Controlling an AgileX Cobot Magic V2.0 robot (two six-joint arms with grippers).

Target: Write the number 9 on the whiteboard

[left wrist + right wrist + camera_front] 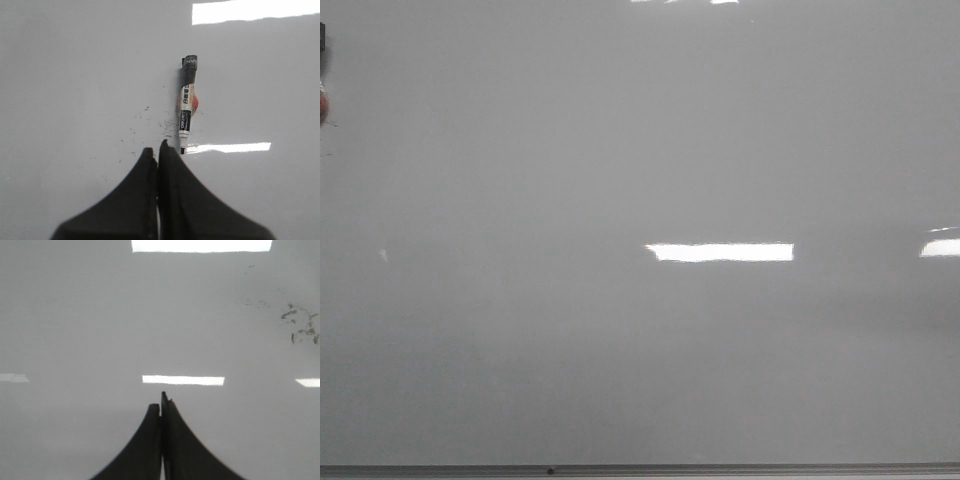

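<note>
Left gripper (pixel 158 150) black, jaws pressed together, empty; right gripper (pixel 161 402) likewise. Large glossy pale grey whiteboard (pixel 620 140) fills front view, no digit visible. Black-capped white marker pen (pixel 186 102) lies on board just beyond left gripper, apart. Dark smudges (pixel 300 325) on surface.

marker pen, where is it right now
The marker lies flat on the whiteboard, uncapped, just ahead of the shut left gripper and untouched by it. In the front view only a sliver shows at the far left edge.
</note>
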